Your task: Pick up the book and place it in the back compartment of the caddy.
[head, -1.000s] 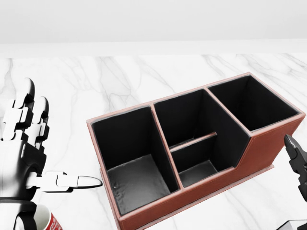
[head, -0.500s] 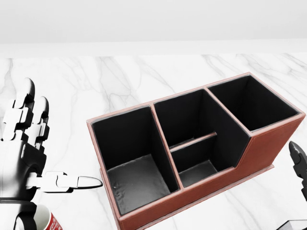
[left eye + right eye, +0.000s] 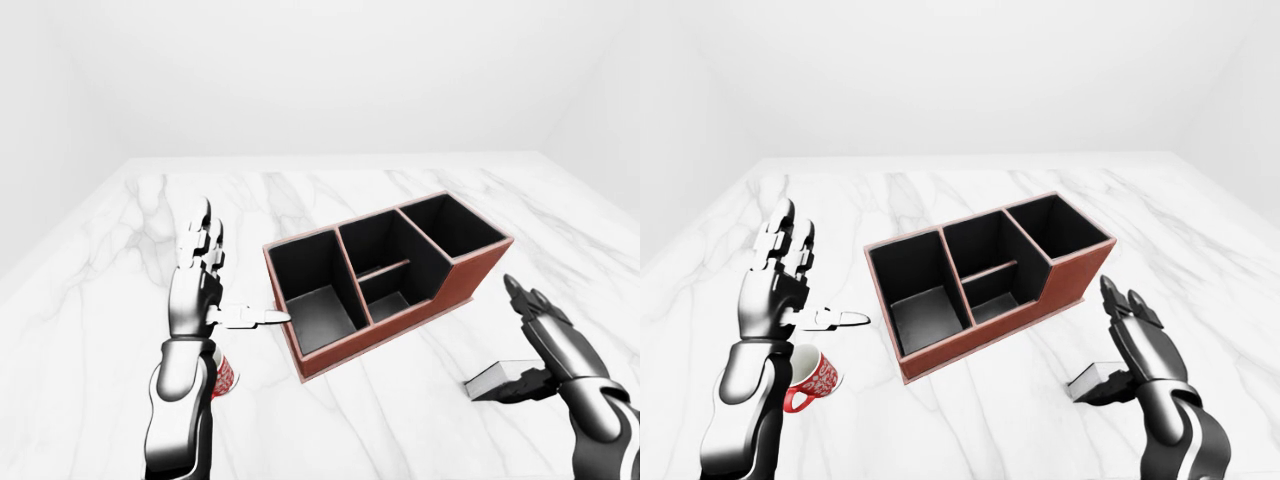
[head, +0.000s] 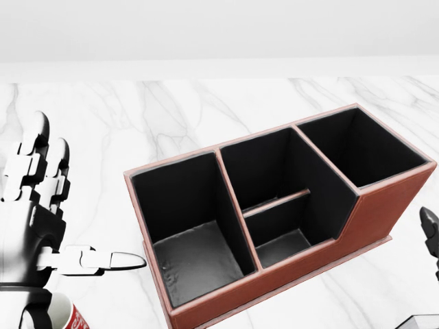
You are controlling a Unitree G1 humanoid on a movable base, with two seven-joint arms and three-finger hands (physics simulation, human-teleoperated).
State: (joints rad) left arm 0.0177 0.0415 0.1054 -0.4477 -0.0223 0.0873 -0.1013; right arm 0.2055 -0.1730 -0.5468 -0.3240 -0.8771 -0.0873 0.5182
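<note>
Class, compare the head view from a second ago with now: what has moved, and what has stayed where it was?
Only the right hand has moved: it has sunk along the head view's right edge, towards the book lying on the marble table, fingers open, nothing grasped. The left hand has stayed raised and open, and the caddy and red mug have not shifted.

The table (image 3: pixel 120 260) is glossy white marble with grey veins. The caddy (image 3: pixel 470 275) looks like smooth reddish-brown leather, lined matt black. Both hands, left hand (image 3: pixel 775 285) and right hand (image 3: pixel 1140 345), gleam like polished metal and dark plastic. The mug (image 3: pixel 815 378) is glazed ceramic.
</note>
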